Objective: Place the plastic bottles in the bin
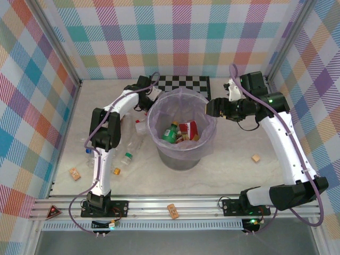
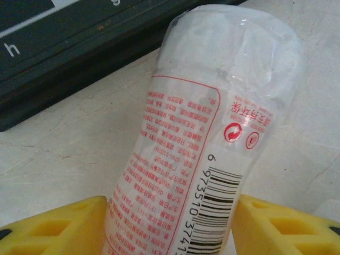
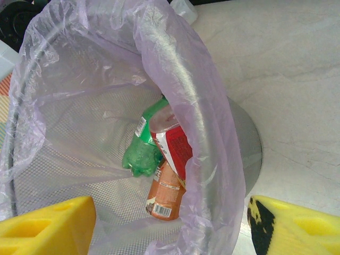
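**Left:** left fingers (image 2: 58, 228) press both flanks of a clear bottle (image 2: 212, 106) lying on the desk (image 2: 64, 149) beside the checkerboard (image 1: 186, 84). This looks like the grasp step; lift and carry should follow.
**Centre:** the bin (image 1: 180, 158) holds several bottles.
**Right:** right fingers (image 3: 48, 223) are spread wide and empty over the bin's rim.

Unblocked mouth of bin (image 1: 180, 158), checkerboard (image 1: 187, 84) behind

- Left arm (image 1: 100, 170) and right arm (image 1: 284, 143): white shells with black joints.
- A purple cable (image 1: 90, 135) loops along each arm.
- Black bases (image 1: 98, 202) sit on a silver rail (image 1: 175, 203).
- Left claw (image 2: 170, 228) and right claw (image 3: 170, 226): chunky yellow fingers, one black-faced.
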Controlling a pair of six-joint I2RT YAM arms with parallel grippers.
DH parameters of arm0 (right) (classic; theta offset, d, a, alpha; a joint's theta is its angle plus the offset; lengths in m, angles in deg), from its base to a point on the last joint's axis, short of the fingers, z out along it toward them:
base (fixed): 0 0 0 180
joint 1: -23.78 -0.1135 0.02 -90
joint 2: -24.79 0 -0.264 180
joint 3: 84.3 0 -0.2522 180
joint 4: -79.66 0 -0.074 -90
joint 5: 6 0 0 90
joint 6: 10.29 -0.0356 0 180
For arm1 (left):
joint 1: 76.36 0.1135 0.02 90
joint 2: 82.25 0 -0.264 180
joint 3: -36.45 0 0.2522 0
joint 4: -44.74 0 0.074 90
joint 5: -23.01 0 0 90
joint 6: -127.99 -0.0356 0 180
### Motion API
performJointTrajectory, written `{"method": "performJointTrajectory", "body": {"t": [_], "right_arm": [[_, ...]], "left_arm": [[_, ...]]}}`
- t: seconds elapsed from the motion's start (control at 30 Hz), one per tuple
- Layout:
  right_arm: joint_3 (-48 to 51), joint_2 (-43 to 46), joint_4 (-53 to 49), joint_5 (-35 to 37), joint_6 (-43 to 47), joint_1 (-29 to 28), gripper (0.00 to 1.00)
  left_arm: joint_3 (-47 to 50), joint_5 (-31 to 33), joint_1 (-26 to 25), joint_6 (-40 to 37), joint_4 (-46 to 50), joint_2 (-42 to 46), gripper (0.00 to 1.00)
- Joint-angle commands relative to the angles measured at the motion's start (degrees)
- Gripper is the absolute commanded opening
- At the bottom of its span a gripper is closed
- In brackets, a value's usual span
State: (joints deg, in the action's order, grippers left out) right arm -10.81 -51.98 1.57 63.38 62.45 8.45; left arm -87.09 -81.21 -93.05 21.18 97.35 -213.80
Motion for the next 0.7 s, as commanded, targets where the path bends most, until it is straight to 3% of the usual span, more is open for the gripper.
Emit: {"method": "performJointTrajectory", "body": {"t": [0.0,0.27,0.53,0.67], "right_arm": [[-0.06,1.05,0.11,-0.91,0.60,0.39,0.75],[-1.19,2.23,-0.25,-0.70,0.49,0.57,0.75],[-4.75,3.82,0.52,-7.36,-1.37,0.57,0.75],[-6.21,2.93,1.66,-8.71,-1.99,0.57,0.75]], "left_arm": [[-1.41,0.36,0.37,-0.47,-0.31,1.62,0.58],[0.69,4.12,0.43,0.76,-3.58,11.17,0.50],[5.27,14.72,2.57,4.63,-5.98,20.34,0.46],[5.88,24.41,4.22,10.04,-4.64,23.57,0.44]]}}
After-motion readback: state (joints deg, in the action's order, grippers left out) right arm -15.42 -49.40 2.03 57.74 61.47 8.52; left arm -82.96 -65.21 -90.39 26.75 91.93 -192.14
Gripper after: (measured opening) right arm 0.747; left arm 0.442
